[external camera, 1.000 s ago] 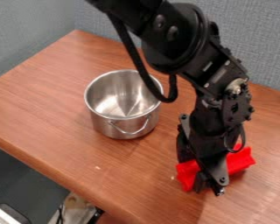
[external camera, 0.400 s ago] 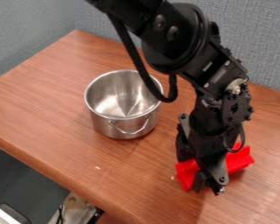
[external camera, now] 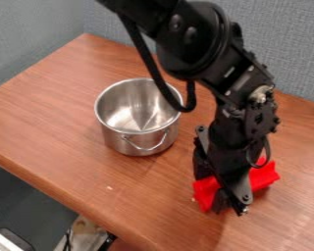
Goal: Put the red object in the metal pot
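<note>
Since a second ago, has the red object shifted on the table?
Yes, slightly. Against the metal pot, which has not moved, the red object has shifted a little toward the pot and turned slightly, with the gripper shut on it.

- The bright red elongated block (external camera: pixel 246 183) is a plain, saturated red.
- The round steel pot (external camera: pixel 136 118) is shiny silver, with pale reflections inside.
- The robot arm (external camera: pixel 199 54) and its tool (external camera: pixel 234 201) are glossy black.
- The wooden desk (external camera: pixel 55 103) is reddish brown with faint grain.
- The wall (external camera: pixel 23 29) behind is grey-blue.
</note>
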Tool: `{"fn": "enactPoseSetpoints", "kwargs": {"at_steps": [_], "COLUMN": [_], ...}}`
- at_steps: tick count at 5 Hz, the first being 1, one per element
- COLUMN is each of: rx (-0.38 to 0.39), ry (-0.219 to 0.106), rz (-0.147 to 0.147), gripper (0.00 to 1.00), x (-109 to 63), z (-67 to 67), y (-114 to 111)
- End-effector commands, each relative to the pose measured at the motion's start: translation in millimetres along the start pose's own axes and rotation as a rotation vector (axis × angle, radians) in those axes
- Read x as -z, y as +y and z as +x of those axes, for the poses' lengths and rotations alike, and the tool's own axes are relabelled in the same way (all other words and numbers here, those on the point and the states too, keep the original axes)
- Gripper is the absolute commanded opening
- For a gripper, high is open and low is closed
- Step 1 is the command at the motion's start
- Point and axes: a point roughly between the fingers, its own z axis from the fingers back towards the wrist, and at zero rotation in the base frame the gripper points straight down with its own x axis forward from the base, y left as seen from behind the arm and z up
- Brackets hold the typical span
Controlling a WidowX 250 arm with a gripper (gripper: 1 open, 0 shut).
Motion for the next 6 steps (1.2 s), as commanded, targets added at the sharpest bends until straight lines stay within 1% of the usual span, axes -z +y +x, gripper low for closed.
{"fn": "enactPoseSetpoints", "kwargs": {"at_steps": [1, 2, 3, 4, 5, 6], "rx": [-0.029, -0.044, -0.069, -0.104, -0.152, -0.248], "ry": [-0.057, -0.06, -0.065, -0.071, -0.084, -0.104], "rz": [0.03, 0.034, 0.042, 0.057, 0.075, 0.112], "gripper": [0.0, 0.0, 0.0, 0.0, 0.0, 0.0], "x": [-18.1, -21.3, -28.4, -38.3, -52.3, -79.3], "z": [8.6, 7.6, 5.8, 4.2, 2.2, -1.5], "y": [12.7, 15.3, 18.9, 24.1, 33.8, 55.9]}}
